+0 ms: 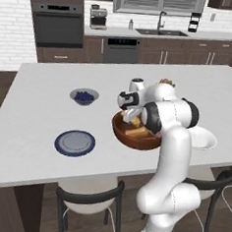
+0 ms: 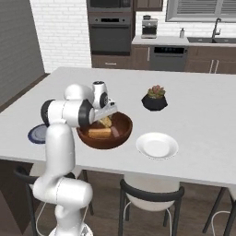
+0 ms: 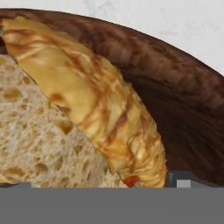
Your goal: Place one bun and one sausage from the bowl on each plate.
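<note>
Wide-spread two-finger gripper (image 1: 131, 118), gripping nothing, dipped into the large glossy reddish-brown wooden bowl (image 1: 120, 132) at centre frame of the left base view. Inside the bowl, an oblong golden-tan bun (image 2: 100, 133), lying flat in the right base view. Close up in the hand view, golden crust of a bun (image 3: 92, 96) across the middle, pale crumb at lower left, dark bowl wall at upper right. Dark blue round plate (image 1: 75, 143) at left, plain white round plate (image 2: 157, 145) right of the bowl.

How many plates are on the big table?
2. The round dark blue plate with a paler centre lies left of the reddish-brown wooden bowl; the plain white round plate lies to its right. Both are empty.
</note>
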Available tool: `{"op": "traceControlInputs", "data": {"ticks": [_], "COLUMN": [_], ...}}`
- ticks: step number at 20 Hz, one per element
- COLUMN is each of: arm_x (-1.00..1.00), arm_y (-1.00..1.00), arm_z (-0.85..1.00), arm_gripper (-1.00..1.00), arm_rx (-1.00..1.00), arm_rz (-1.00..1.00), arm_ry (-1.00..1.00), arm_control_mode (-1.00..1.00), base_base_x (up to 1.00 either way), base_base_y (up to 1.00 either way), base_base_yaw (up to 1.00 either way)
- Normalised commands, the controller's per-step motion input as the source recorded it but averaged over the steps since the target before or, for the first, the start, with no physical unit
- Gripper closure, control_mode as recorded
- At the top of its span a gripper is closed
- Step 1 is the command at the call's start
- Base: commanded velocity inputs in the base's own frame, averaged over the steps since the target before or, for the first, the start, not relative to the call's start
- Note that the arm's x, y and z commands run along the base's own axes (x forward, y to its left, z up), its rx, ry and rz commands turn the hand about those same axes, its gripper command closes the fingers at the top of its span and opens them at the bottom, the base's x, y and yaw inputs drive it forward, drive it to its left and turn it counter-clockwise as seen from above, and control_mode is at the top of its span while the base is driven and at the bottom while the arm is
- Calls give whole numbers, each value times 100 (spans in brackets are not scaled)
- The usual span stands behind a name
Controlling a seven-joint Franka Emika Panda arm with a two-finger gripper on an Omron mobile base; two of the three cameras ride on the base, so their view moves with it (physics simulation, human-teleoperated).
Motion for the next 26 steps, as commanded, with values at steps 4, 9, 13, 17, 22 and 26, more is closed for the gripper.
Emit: {"op": "traceControlInputs", "data": {"ticks": [4, 9, 13, 17, 22, 26], "arm_x": [0, -85, -100, -99, -78, -48], "arm_y": [0, 7, 81, 100, 100, 100], "arm_z": [-16, 63, 97, 92, 30, -12], "arm_gripper": [100, 100, 100, 100, 100, 100], "arm_rx": [0, 4, 0, 0, 0, 0], "arm_rz": [0, 0, 4, 9, 8, 5], "arm_ry": [0, -1, -7, 0, 0, 0], "arm_control_mode": [-100, -100, -100, -100, -100, -100], "base_base_x": [0, 0, 0, 0, 0, 0], "base_base_y": [0, 0, 0, 0, 0, 0], "base_base_yaw": [0, 0, 0, 0, 0, 0]}}
